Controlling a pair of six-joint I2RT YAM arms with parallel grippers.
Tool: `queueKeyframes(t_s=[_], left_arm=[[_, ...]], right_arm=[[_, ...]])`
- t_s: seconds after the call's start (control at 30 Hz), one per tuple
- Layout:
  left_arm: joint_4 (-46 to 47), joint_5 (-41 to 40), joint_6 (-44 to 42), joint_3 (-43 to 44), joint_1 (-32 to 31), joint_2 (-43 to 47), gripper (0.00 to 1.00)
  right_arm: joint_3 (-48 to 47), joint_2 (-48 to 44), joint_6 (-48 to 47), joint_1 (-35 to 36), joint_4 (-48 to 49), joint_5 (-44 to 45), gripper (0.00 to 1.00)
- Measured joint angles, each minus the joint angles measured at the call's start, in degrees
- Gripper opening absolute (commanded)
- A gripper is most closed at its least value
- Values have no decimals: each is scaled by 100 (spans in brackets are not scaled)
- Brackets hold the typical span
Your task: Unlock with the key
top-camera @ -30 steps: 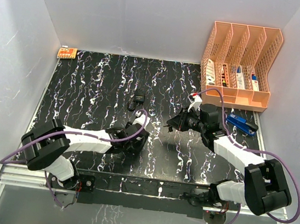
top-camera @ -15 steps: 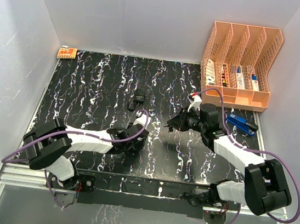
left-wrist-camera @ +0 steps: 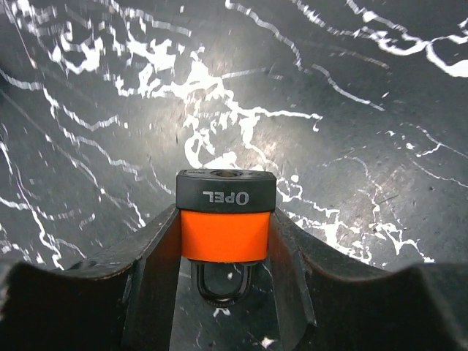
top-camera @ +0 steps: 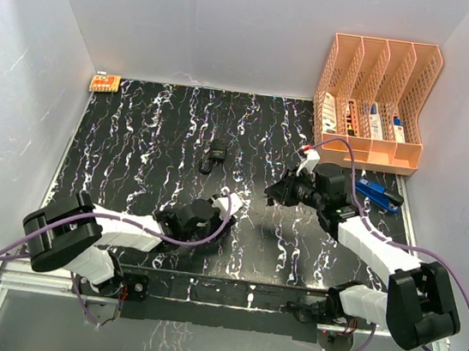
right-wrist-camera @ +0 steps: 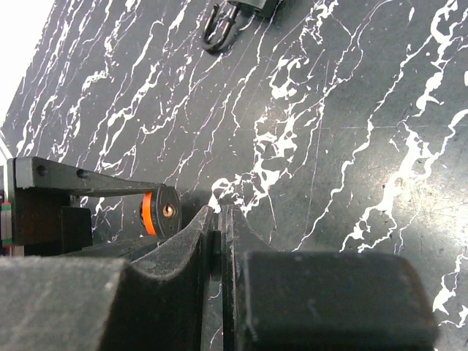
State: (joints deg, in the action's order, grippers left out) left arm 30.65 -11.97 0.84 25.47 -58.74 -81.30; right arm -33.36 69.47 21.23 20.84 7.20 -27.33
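My left gripper (left-wrist-camera: 225,213) is shut on an orange padlock (left-wrist-camera: 224,235) with a black base marked OPEL, shackle toward the wrist. In the top view the left gripper (top-camera: 215,214) sits low at the table's near middle. The right wrist view shows the same padlock (right-wrist-camera: 159,212) with its keyhole end facing my right gripper. My right gripper (right-wrist-camera: 218,213) is shut on a thin dark key (right-wrist-camera: 215,247) held edge-on, its tip hidden. In the top view the right gripper (top-camera: 277,193) is right of the left one, apart from it.
A second, black padlock (top-camera: 213,157) lies on the black marbled table (top-camera: 136,137) behind the grippers; it also shows in the right wrist view (right-wrist-camera: 232,13). An orange file rack (top-camera: 374,99) stands at the back right, a blue tool (top-camera: 377,193) in front of it. A small orange item (top-camera: 105,83) lies at the back left.
The left arm has risen a little, still holding the padlock. The right gripper has barely moved.
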Motion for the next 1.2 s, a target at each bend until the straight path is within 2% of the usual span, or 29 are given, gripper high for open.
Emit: queueKeyframes(t_s=[0.17, 0.47, 0.9, 1.2], left_arm=[[1005, 361, -837, -199, 0, -59, 0], [2684, 894, -1733, -345, 57, -1029, 0], [4981, 1373, -2098, -658, 258, -1873, 0], [5731, 1707, -2124, -684, 293, -2149, 0]], right_arm=[[0, -258, -17, 0, -61, 22, 0], [103, -573, -17, 33, -118, 46, 0], [643, -966, 9, 162, -13, 48, 0], [892, -1108, 94, 326, 304, 85, 0]])
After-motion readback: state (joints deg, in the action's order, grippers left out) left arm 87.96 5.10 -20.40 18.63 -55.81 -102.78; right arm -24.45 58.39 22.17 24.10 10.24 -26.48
